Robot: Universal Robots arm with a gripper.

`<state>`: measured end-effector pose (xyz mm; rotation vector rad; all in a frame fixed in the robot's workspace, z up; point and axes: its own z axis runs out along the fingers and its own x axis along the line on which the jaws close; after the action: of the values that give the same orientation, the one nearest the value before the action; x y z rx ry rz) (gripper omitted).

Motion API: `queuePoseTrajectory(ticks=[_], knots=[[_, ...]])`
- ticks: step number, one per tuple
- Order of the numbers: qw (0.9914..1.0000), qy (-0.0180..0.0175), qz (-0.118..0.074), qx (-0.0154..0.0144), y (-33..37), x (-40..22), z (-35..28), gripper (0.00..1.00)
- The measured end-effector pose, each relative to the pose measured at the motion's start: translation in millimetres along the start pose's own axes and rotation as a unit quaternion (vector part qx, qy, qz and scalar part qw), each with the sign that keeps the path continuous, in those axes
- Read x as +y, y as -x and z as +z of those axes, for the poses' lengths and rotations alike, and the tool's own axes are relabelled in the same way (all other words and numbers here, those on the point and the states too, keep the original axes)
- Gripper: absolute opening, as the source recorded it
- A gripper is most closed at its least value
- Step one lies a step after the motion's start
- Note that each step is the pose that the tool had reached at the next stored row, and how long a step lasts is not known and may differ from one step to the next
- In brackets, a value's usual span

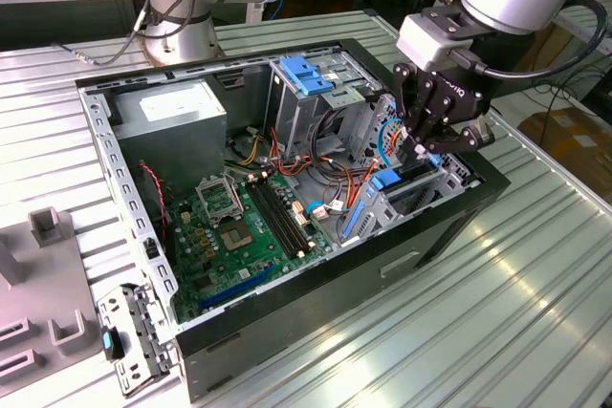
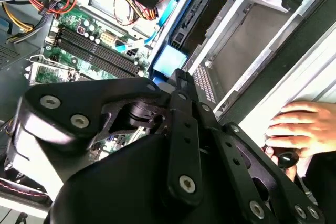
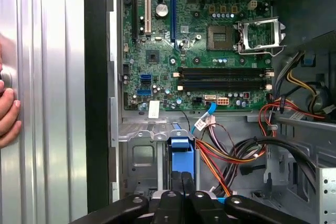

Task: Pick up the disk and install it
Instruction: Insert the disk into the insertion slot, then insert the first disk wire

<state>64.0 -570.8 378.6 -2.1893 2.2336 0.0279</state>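
Observation:
The disk (image 2: 195, 17) is a dark flat drive with a bright blue carrier rail. It sits in the grey drive cage (image 1: 406, 188) at the front of the open computer case, on the exterior view's right. Its blue handle (image 3: 180, 153) faces my gripper. My black gripper (image 1: 422, 152) hangs straight over that cage, fingers closing on the handle end (image 2: 170, 60). In both wrist views the fingertips (image 3: 184, 179) meet the blue plastic, and the linkage hides the contact itself.
The green motherboard (image 1: 234, 231) with its open CPU socket fills the case floor. Red, orange and black cables (image 3: 236, 156) run beside the cage. A taller cage with a blue bracket (image 1: 308, 78) stands behind. A person's hand (image 2: 299, 124) rests on the ribbed table beside the case.

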Motion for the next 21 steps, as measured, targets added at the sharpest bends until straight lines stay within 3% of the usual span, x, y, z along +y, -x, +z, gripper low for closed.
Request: queuePoseTrajectory(ticks=[1, 8, 21], knots=[[1.0, 0.0, 0.0, 0.0, 0.0, 0.0, 0.2, 0.11], [1.0, 0.0, 0.0, 0.0002, -0.2, -0.2, 8.2, 0.11], [1.0, -0.0005, 0.0, 0.0002, -0.3, -0.7, 8.4, 0.11]])
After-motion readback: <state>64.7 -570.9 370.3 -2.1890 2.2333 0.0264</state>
